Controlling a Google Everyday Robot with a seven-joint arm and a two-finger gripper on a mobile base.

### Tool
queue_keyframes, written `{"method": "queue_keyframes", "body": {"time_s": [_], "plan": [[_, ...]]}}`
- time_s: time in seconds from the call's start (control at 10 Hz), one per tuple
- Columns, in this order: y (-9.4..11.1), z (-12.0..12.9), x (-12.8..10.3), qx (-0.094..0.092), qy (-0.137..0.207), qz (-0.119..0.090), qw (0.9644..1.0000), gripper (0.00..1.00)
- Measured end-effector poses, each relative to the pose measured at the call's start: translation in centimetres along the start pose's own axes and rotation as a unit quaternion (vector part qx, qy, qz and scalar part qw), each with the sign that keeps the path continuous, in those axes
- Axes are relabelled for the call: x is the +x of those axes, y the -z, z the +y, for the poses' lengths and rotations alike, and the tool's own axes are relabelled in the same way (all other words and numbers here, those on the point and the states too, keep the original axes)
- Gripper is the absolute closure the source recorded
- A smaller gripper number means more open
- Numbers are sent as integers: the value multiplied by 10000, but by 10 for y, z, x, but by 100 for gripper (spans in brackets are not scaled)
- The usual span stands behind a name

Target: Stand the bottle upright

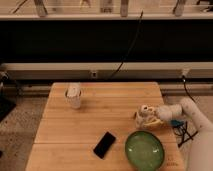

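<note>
The bottle (144, 115), small and yellowish with a white cap at its upper end, is at the right side of the wooden table (100, 120), just above the green bowl (144, 150). It leans a little rather than lying flat. My gripper (149, 119) reaches in from the right on a white arm (177, 111) and is shut on the bottle, covering its lower right part. Whether the bottle's base touches the table is hidden.
A white cup-like container (74, 95) stands at the table's back left. A black phone (105, 144) lies near the front middle, left of the bowl. A dark wall with cables runs behind the table. The table's right edge is close to the arm.
</note>
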Motion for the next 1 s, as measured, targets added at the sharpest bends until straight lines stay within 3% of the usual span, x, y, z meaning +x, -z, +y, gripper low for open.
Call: {"method": "queue_keyframes", "body": {"time_s": [1.0], "plan": [[9,5,-1,37,155,129,9998,20]]}}
